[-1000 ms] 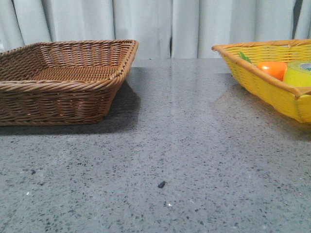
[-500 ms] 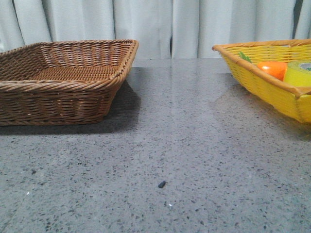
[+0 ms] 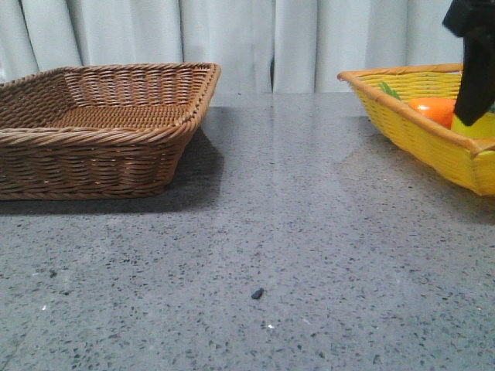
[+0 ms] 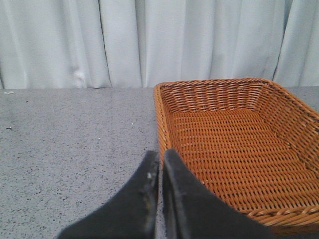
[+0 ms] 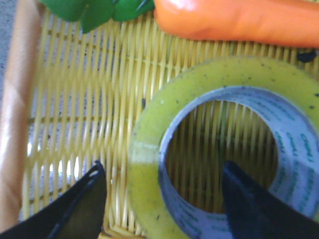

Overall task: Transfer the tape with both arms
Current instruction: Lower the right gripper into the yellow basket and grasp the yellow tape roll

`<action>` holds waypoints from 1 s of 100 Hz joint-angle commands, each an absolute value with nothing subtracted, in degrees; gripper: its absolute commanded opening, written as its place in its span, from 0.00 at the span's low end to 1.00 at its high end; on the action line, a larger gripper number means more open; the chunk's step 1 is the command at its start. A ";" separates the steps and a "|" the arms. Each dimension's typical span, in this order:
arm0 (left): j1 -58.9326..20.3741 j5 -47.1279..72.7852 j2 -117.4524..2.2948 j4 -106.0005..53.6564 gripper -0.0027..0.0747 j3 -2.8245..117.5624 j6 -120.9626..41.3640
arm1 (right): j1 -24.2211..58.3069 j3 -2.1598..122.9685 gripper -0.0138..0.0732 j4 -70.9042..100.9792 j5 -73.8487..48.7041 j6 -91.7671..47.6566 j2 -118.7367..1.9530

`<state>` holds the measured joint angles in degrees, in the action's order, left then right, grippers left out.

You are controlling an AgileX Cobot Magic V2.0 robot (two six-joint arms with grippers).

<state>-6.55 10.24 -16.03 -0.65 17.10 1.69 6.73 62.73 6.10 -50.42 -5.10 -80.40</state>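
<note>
The tape (image 5: 149, 164), a yellow roll with a white core printed in green, lies flat in the yellow basket (image 5: 75, 99). My right gripper (image 5: 163, 169) is open and straddles the roll's wall, one finger (image 5: 84, 199) outside it and the other (image 5: 244, 199) inside the core hole. In the front view the right gripper (image 3: 473, 85) hangs over the yellow basket (image 3: 402, 124) and covers most of the tape (image 3: 485, 126). My left gripper (image 4: 160, 154) is shut on nothing, above the table beside the brown basket (image 4: 209, 87).
An orange carrot (image 5: 239, 22) with green leaves (image 5: 94, 7) lies in the yellow basket next to the tape, and the carrot (image 3: 435, 110) also shows in the front view. The brown wicker basket (image 3: 100, 135) stands at the left of the grey table (image 3: 278, 232).
My right arm has come down into the front view at the top right, over the yellow basket, and now hides most of the tape. Nothing else has moved.
</note>
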 commanded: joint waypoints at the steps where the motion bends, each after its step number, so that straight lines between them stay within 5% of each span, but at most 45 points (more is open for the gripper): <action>1: -6.33 5.81 -16.98 -0.71 0.01 19.23 2.13 | 6.79 65.04 0.62 5.93 -48.64 -5.56 -80.73; 36: -6.33 5.71 -16.98 -0.71 0.01 19.23 2.13 | 6.79 65.04 0.37 5.93 -47.67 -5.56 -83.76; 100: -6.33 5.34 -16.98 -0.71 0.01 19.23 2.13 | 6.79 67.50 0.27 5.93 -50.26 -5.56 -83.76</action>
<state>-6.55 10.14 -16.03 -0.65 17.10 1.69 6.86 64.31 6.56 -50.50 -5.24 -85.39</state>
